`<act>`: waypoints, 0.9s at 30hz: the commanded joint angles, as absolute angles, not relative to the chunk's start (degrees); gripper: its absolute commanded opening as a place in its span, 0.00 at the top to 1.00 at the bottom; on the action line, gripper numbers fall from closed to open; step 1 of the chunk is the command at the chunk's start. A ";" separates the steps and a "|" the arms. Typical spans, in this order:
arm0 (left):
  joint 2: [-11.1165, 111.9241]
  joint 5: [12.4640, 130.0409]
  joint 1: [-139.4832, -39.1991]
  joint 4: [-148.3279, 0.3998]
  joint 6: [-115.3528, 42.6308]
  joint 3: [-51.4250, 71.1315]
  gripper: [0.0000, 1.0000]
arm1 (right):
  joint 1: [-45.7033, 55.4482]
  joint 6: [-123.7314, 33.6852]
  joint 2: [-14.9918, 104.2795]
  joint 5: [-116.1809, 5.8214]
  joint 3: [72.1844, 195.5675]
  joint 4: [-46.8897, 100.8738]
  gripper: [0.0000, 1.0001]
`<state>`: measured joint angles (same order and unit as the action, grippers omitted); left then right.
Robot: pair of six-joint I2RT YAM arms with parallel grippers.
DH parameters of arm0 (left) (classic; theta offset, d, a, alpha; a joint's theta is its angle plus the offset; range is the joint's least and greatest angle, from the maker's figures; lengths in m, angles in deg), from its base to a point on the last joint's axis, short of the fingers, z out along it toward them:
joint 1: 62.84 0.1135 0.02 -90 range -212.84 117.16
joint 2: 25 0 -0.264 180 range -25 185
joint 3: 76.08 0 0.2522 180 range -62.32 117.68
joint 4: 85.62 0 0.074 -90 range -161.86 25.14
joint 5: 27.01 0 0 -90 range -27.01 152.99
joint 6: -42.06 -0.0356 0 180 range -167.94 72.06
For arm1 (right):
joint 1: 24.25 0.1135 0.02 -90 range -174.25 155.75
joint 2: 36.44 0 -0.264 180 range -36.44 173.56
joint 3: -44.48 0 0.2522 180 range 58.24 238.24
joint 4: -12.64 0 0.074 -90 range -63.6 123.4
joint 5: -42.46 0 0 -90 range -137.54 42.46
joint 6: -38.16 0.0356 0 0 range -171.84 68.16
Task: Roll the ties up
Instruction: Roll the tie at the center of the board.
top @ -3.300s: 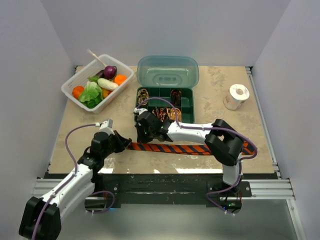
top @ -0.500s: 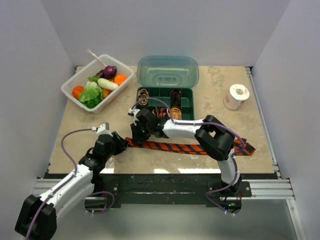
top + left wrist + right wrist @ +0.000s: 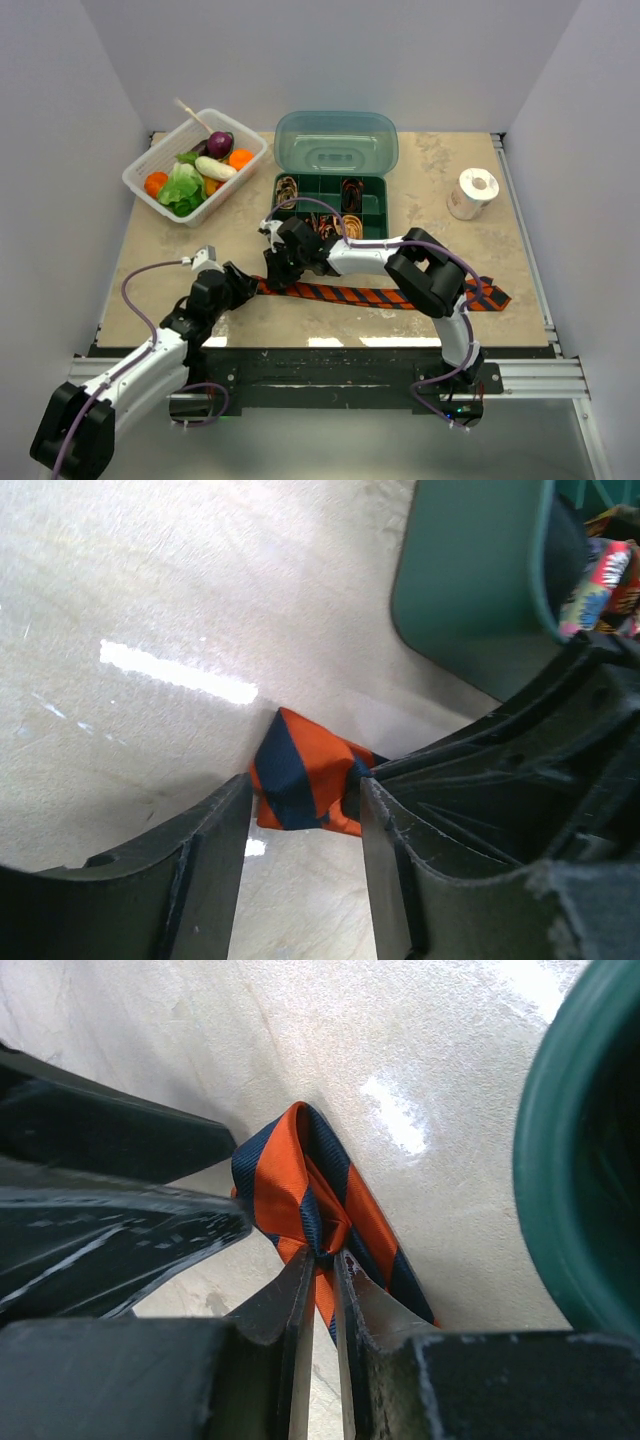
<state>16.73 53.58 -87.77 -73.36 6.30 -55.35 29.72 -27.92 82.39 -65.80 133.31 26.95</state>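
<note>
The striped tie (image 3: 340, 295), which lay straight a few seconds ago, now kinks up at its left end, and the right arm's elbow has shifted left. This is the one tie on the table (image 3: 120, 270), lying along the near edge. The right gripper (image 3: 320, 1260) is pinched tight on a fold at that left end. The left gripper (image 3: 305, 790) has its fingers apart with the tie's tip filling the gap; whether they press on it I cannot tell. There is one green box (image 3: 277, 200) with its lid raised. It holds several coiled ties (image 3: 288, 187), too small to count. One basket (image 3: 160, 148) and one paper roll (image 3: 472, 192) stand farther back. The right arm hides part of the tie.
</note>
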 commanded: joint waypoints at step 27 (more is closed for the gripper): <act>20.44 52.62 -87.98 -93.22 8.13 -66.45 0.74 | 27.69 -29.16 84.06 -67.58 133.12 29.21 0.80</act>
